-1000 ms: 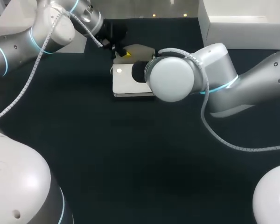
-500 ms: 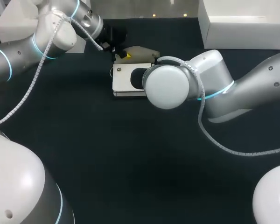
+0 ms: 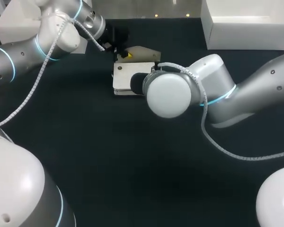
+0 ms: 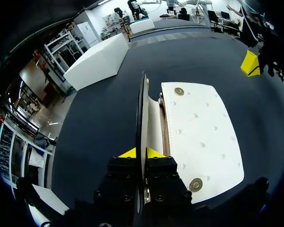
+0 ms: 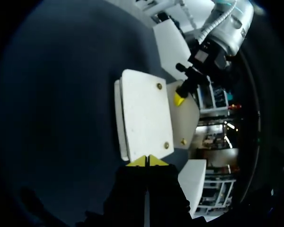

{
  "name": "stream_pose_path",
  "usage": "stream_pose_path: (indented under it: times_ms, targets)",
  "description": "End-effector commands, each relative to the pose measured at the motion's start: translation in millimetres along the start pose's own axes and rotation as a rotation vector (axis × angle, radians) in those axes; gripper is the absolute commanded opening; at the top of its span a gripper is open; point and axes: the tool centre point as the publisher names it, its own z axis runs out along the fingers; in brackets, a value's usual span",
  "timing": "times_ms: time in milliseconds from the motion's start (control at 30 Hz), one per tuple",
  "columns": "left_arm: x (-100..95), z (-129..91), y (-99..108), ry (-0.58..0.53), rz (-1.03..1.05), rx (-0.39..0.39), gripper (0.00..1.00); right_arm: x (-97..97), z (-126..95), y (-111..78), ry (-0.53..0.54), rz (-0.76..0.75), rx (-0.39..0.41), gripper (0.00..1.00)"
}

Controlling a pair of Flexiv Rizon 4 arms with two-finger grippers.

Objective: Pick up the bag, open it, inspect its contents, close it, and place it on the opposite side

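A white bag lies flat at the table's far middle, its beige flap lifted open beyond it. My left gripper is shut on the flap's edge. In the left wrist view the flap stands edge-on between the yellow tips of that gripper, with the bag's dimpled front and its two brass snaps beside it. My right gripper is shut, tips together at the right end of the bag. In the head view my right wrist hides it.
A large white box stands at the table's far right, and another white box at the far left behind my left arm. The dark table top stretches bare toward the near edge.
My right wrist has drawn nearer and to the left over the bag's right end. The bag has shifted and turned slightly leftward. The left gripper keeps its hold on the flap.
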Motion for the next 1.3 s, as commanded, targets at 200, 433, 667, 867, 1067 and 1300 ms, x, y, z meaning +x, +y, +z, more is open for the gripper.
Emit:
stream_pose_path:
  times_ms: [200, 433, 667, 867, 1067, 1300]
  targets:
    - [-2.7, 21, 6, 0.030, 0.006, 0.002, 0.00, 20.5, -3, 5.2, -0.036, -0.016, -0.027, 0.16]
    - [5.6, 20, 9, 0.036, 0.017, 0.005, 0.00, 32.2, 2, 8.6, -0.033, -0.033, -0.039, 0.43]
    - [14.0, 19, 10, 0.044, 0.039, 0.021, 0.00, 41.7, 12, 4.6, -0.028, -0.023, -0.051, 0.42]
    - [16.1, 18, 9, 0.045, 0.049, 0.031, 0.00, 44.9, 26, -1.4, -0.003, -0.003, -0.063, 0.42]
    - [17.5, 20, 8, 0.053, 0.053, 0.043, 0.00, 43.2, 44, -8.5, 0.020, 0.011, -0.075, 0.42]
    - [18.2, 20, 8, 0.060, 0.065, 0.044, 0.00, 38.1, 57, -12.8, 0.022, 0.018, -0.082, 0.38]
